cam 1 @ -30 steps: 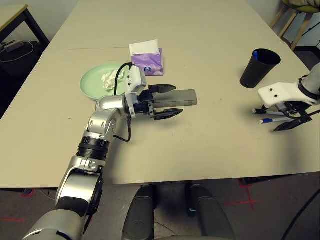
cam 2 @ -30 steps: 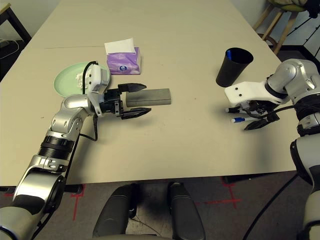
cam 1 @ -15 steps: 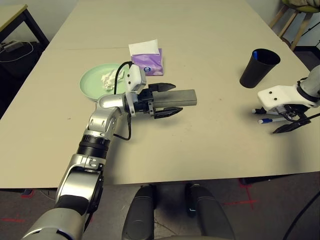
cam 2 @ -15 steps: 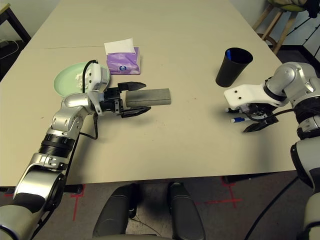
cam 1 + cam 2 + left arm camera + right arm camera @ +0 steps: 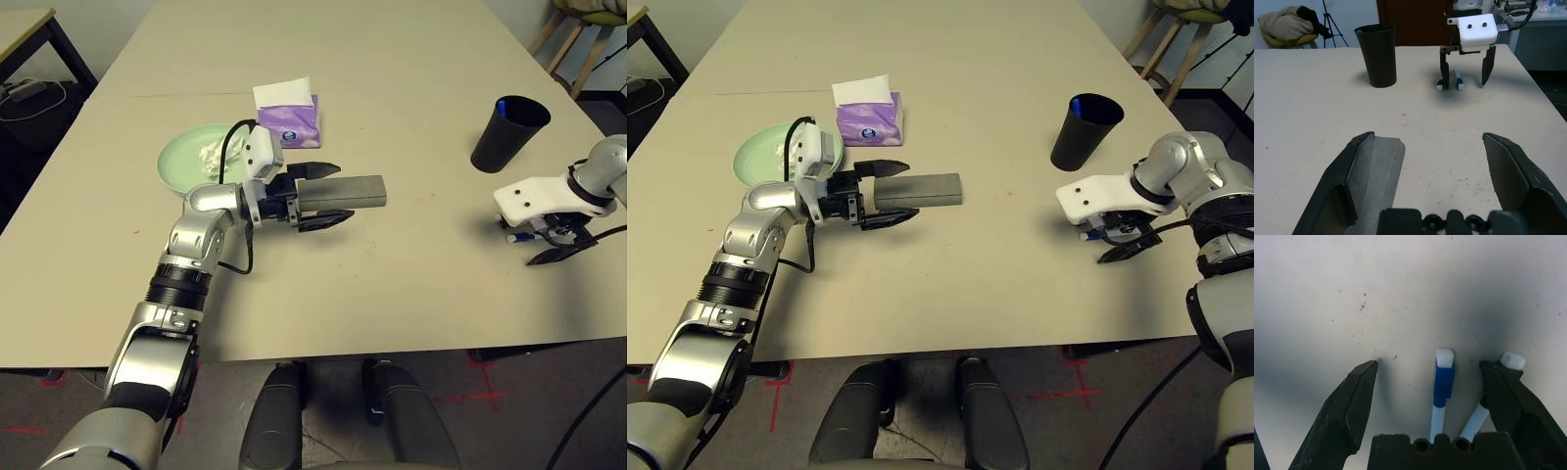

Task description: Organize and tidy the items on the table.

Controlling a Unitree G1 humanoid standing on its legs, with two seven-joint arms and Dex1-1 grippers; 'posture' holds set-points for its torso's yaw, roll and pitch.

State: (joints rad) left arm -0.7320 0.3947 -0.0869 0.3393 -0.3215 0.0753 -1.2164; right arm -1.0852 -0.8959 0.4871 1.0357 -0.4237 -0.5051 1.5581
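Left gripper (image 5: 326, 194) spread wide at the near end of the grey oblong glasses case (image 5: 348, 190), one black finger lying along the case's far side, the other hanging apart on its near side, nothing clamped. Case flat near the middle of the large beige table (image 5: 392, 78). Just behind the left forearm, the light green plate (image 5: 181, 157) with a crumpled white tissue (image 5: 211, 155) on it. Purple tissue box (image 5: 288, 119) just beyond the plate, a white sheet standing out of its top.

At the table's right side, right gripper (image 5: 1427, 377) lowered to the tabletop with fingers parted. Between them, a blue-capped pen (image 5: 1442, 382); beside it, against one finger, a second white-tipped pen (image 5: 1503, 377). No grip on either. Same pair seen from the left wrist view, lying under the white gripper body. Black cup (image 5: 506, 132) upright behind the right gripper, something blue showing at its rim.
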